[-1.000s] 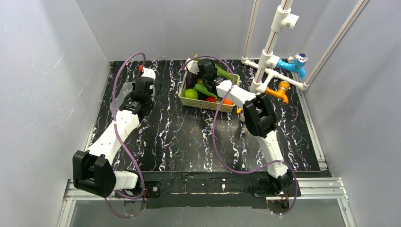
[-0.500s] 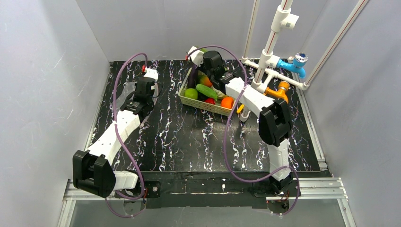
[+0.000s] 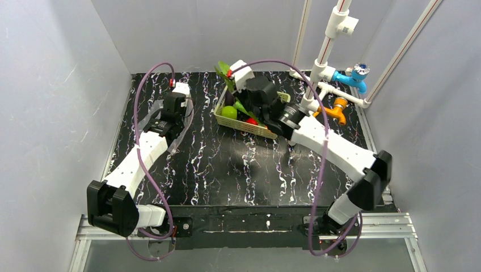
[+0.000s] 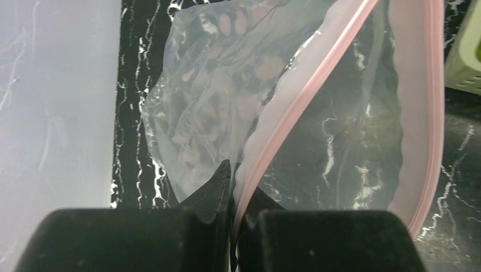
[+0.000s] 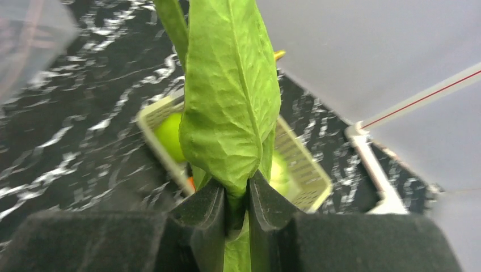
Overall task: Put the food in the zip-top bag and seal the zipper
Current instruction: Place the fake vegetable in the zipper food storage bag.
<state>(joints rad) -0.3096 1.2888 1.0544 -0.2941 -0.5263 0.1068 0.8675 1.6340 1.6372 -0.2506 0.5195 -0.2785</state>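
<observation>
The right gripper (image 5: pixel 237 192) has lifted clear of the cream lattice plastic basket (image 3: pixel 243 126) beneath it. Its jaws now pinch the stalk of the big green leaves (image 5: pixel 230 96), which stand up just ahead of it. Well off to its left, the left gripper (image 4: pixel 232 180) stays pressed together on the thin pink zipper strip (image 4: pixel 306 90), holding one lip of the clear crinkly plastic bag (image 4: pixel 210 102), whose mouth gapes ahead of it. With the leaves picked, carrying them across to the bag looks like the next step.

This is a robotics lab test cell. Plain grey panel walls (image 3: pixel 51 113) box in a black marbled bench (image 3: pixel 227 170). Two robot arms (image 3: pixel 142 153) are bolted to an aluminium rail (image 3: pixel 255 225) at its near edge. A mock white pipe frame (image 3: pixel 326 51) carries a blue tap (image 3: pixel 350 77) and an orange tap (image 3: pixel 337 110).
</observation>
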